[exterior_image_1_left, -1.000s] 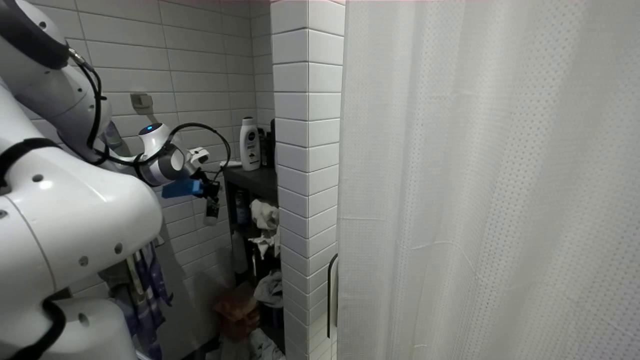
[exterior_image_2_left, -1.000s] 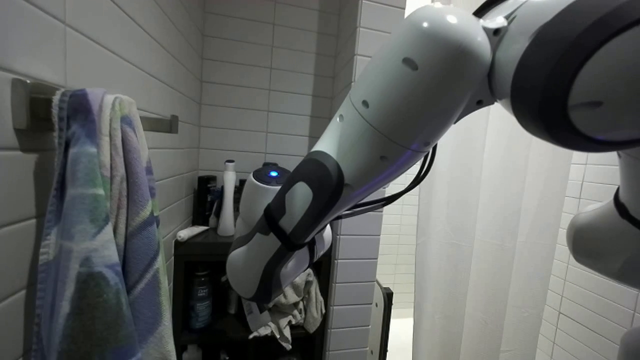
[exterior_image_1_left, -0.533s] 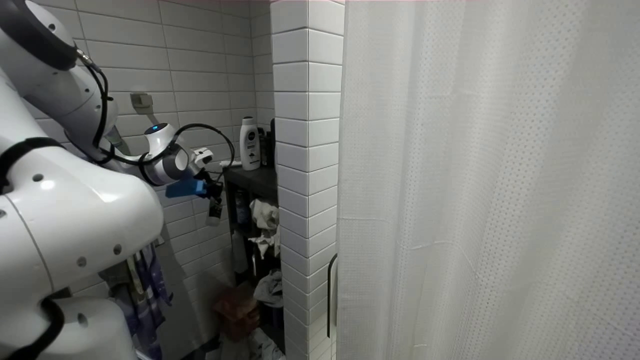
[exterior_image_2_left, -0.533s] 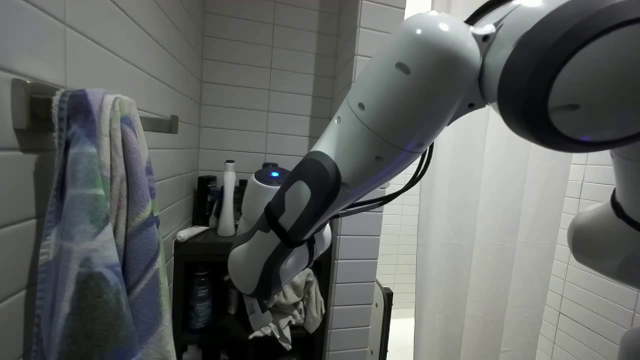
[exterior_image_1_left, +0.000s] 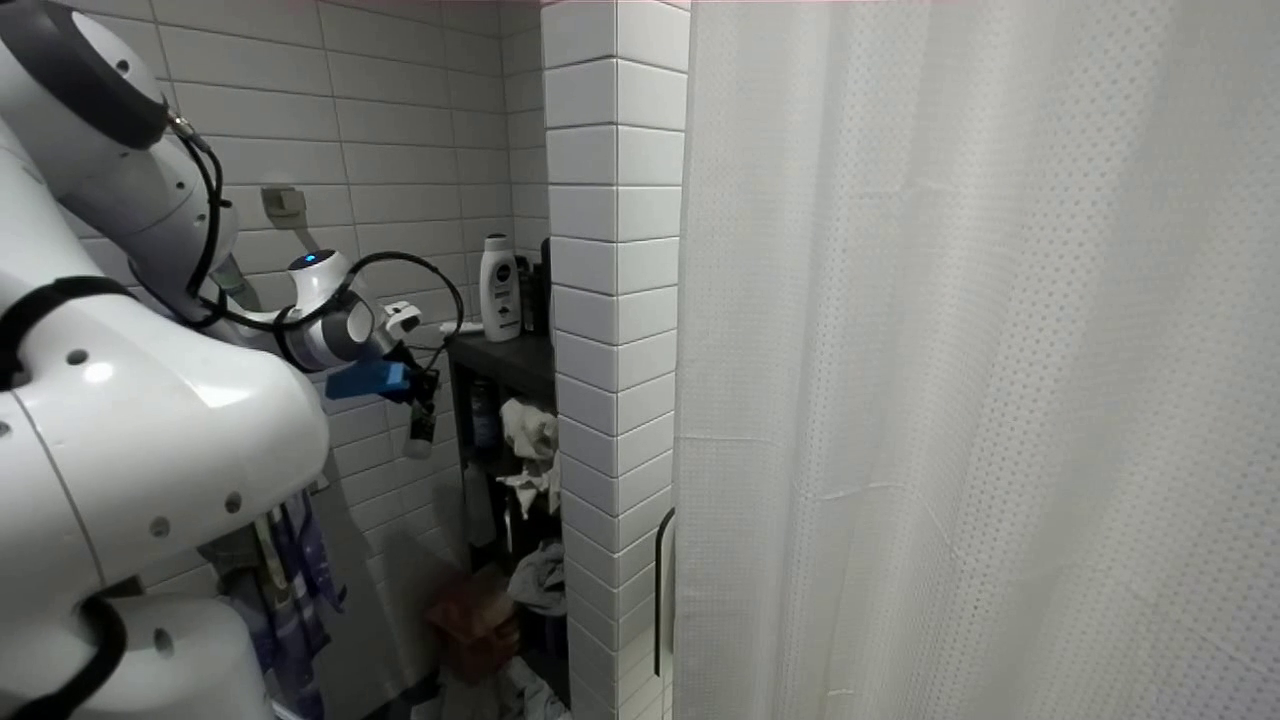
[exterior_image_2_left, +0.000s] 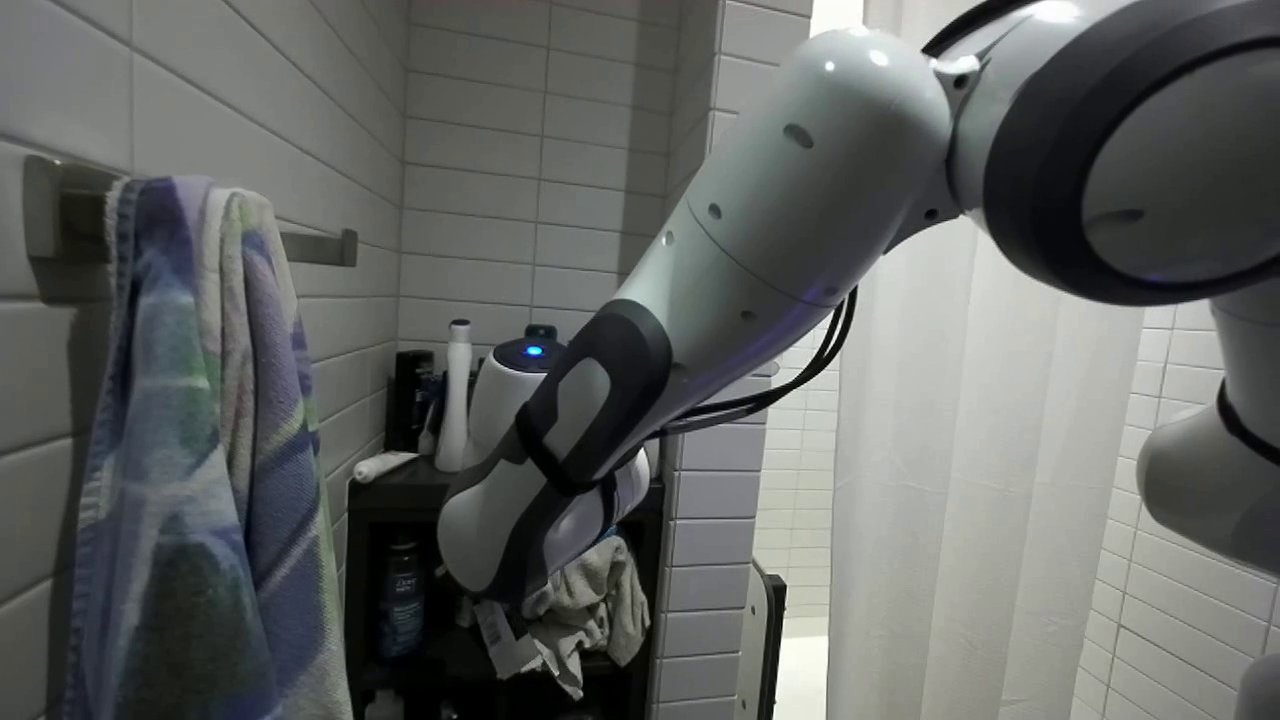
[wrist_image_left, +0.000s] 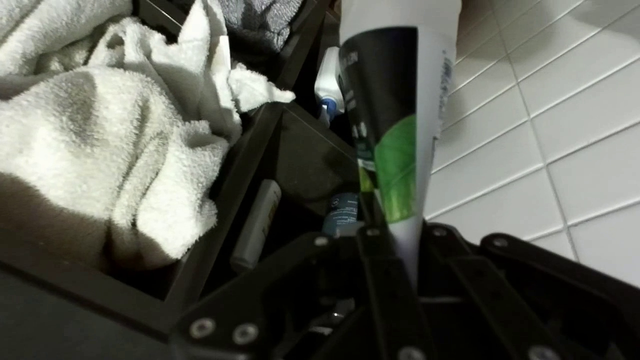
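Note:
My gripper (wrist_image_left: 406, 235) is shut on the narrow end of a white tube (wrist_image_left: 385, 95) with a black and green label. In the wrist view the tube's wide end points away from the jaws. In an exterior view the gripper (exterior_image_1_left: 425, 385) is beside the dark shelf unit (exterior_image_1_left: 505, 360) and the tube (exterior_image_1_left: 420, 435) hangs below it. In an exterior view the arm hides the gripper, and part of the tube (exterior_image_2_left: 505, 645) shows below the wrist. A crumpled pale towel (wrist_image_left: 125, 130), a slim white box (wrist_image_left: 257, 225) and a blue bottle (wrist_image_left: 342, 212) are in the shelf nearby.
A white bottle (exterior_image_1_left: 500, 290) stands on the shelf top, and a white tube-like item (exterior_image_2_left: 383, 466) lies there. A coloured towel (exterior_image_2_left: 200, 450) hangs from a wall rail (exterior_image_2_left: 320, 249). A tiled pillar (exterior_image_1_left: 617, 300) and a white curtain (exterior_image_1_left: 950, 350) stand beside the shelf.
The arm and the held tube shifted slightly towards the shelf, then a little back and down. In an exterior view the wrist and tube now sit further left. The tube stays held.

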